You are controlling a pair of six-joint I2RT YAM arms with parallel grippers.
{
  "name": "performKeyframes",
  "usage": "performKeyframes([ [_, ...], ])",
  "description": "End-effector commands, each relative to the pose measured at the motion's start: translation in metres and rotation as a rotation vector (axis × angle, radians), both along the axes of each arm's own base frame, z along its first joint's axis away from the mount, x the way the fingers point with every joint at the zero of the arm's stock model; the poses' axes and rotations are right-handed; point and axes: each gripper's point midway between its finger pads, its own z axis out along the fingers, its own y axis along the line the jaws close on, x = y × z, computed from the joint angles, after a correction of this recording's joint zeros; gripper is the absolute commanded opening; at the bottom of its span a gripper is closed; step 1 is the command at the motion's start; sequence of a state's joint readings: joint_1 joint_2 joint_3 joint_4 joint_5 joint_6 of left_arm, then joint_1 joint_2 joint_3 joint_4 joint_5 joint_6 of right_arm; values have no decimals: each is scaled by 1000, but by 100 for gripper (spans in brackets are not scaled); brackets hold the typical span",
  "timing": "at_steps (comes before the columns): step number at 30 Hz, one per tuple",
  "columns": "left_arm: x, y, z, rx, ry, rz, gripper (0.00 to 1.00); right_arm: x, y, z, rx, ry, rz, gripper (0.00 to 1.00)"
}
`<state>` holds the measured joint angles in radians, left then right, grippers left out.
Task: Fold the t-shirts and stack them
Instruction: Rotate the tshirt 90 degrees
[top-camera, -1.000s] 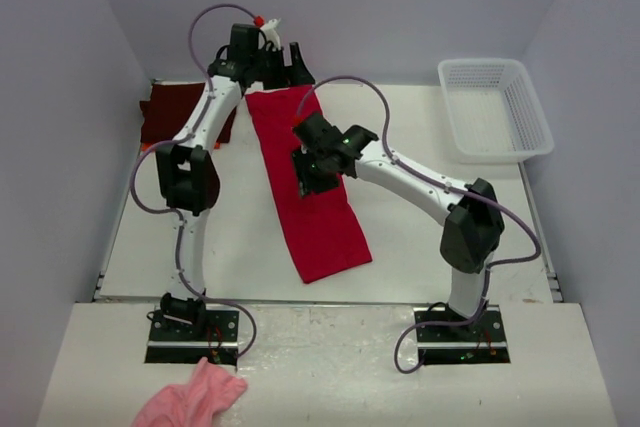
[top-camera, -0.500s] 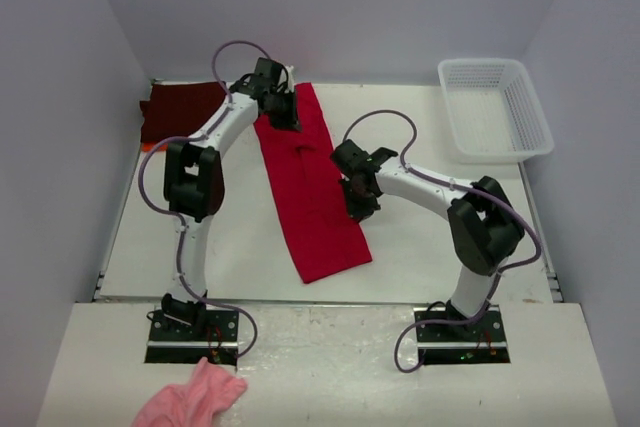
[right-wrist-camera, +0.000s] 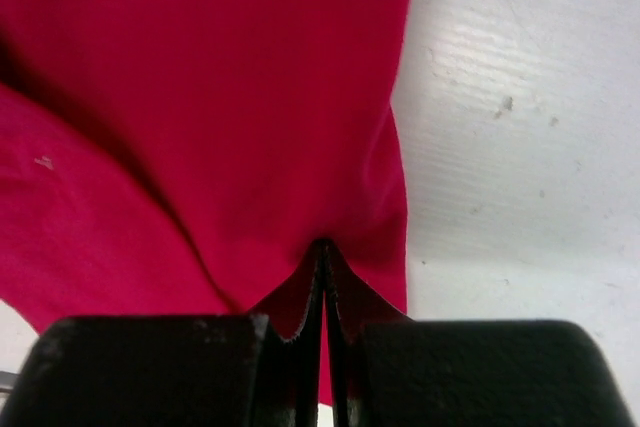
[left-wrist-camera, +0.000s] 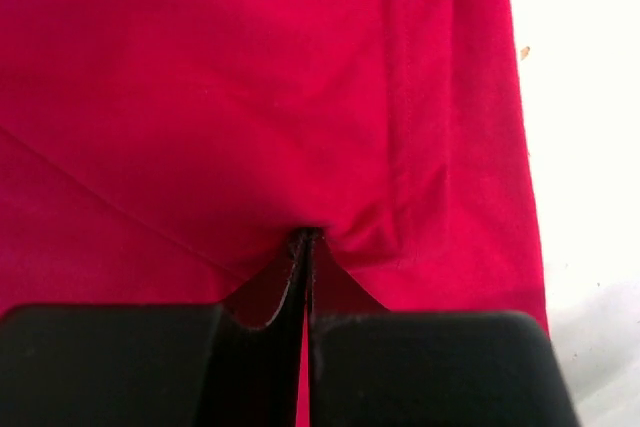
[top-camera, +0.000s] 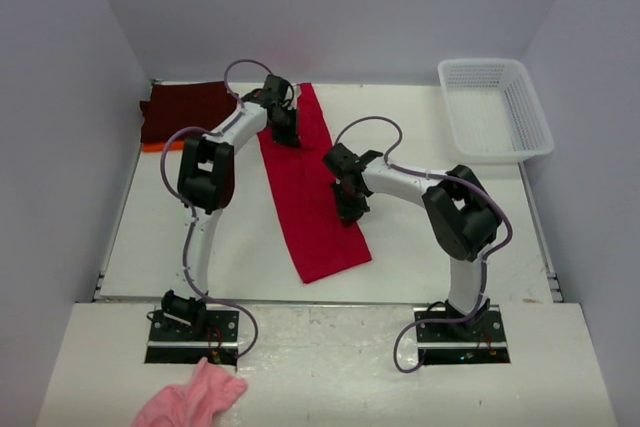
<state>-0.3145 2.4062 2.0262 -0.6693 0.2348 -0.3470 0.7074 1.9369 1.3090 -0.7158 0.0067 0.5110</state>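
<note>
Compared with one second ago, I read both pincers lowered and fully closed. The left pincer [left-wrist-camera: 305, 239] nips the red t-shirt [top-camera: 312, 209] near its far end, and the right pincer [right-wrist-camera: 322, 247] nips its right edge. The shirt lies mid-bench [top-camera: 430, 247], long axis far-to-near, near end skewed right.

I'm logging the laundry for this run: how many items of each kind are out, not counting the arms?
T-shirts: 3 (red t-shirt, maroon t-shirt, orange t-shirt, of which only a sliver shows at the maroon one's edge)
Baskets: 1 (white basket)
Small cloths: 1 (pink cloth)
Total: 5
</note>
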Motion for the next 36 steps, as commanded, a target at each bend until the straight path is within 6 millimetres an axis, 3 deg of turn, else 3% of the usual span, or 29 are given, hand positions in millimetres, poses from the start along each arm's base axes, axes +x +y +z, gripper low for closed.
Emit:
performKeyframes([
  [1, 25, -3, 9, -6, -87, -14, 0, 8, 17, -7, 45, 4, 8, 0],
  [6, 30, -9, -10, -20, -65, -34, 0, -3, 13, -20, 38, 32, -10, 0],
  [15, 42, -25, -10, -87, -84, -76, 0, -25, 15, -30, 33, 76, -8, 0],
  [19, 44, -35, -13, -127, -83, -102, 0, -27, 26, -28, 58, 85, -3, 0],
  [22, 42, -32, -19, -111, -71, -92, 0, -25, 30, -26, 53, 83, 0, 0],
  [26, 45, -22, -1, -72, -124, -61, 0, -21, 33, -24, 51, 70, 3, 0],
  [27, 39, -17, -5, -54, -116, -52, 0, -20, 32, -24, 42, 68, 3, 0],
  [28, 41, -12, 15, -39, -157, -33, 2, -18, 33, -24, 41, 67, 1, 0],
  [30, 43, -4, 29, -24, -188, -5, 3, -19, 34, -25, 45, 73, 4, 0],
  [31, 44, 4, 33, 9, -198, 22, 8, -19, 34, -26, 46, 74, 3, 0],
  [34, 44, 17, 88, 38, -289, 66, 10, -18, 36, -27, 56, 73, 3, 0],
  [36, 43, 23, 113, 53, -330, 89, 11, -18, 35, -26, 50, 67, 1, 0],
])
